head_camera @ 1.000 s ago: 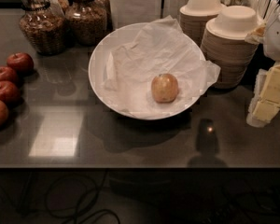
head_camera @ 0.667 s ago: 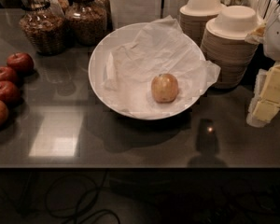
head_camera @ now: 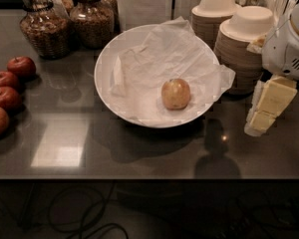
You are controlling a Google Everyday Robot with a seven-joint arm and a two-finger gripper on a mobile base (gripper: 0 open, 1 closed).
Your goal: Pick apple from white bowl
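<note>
The pale yellowish-orange apple [head_camera: 176, 94] lies alone in the white bowl [head_camera: 105, 59], right of the bowl's middle, on crumpled white paper [head_camera: 159, 59]. The bowl stands in the middle of the dark counter. My gripper [head_camera: 267, 107], pale yellow below a white arm housing [head_camera: 289, 39], hangs at the right edge of the view. It is to the right of the bowl, outside its rim and apart from the apple. It holds nothing that I can see.
Several dark red apples [head_camera: 5, 91] lie at the left edge. Two glass jars [head_camera: 45, 26] stand at the back left. Stacks of small beige paper bowls [head_camera: 239, 39] stand behind and right of the white bowl, close to my gripper. The counter's front edge [head_camera: 139, 179] runs below.
</note>
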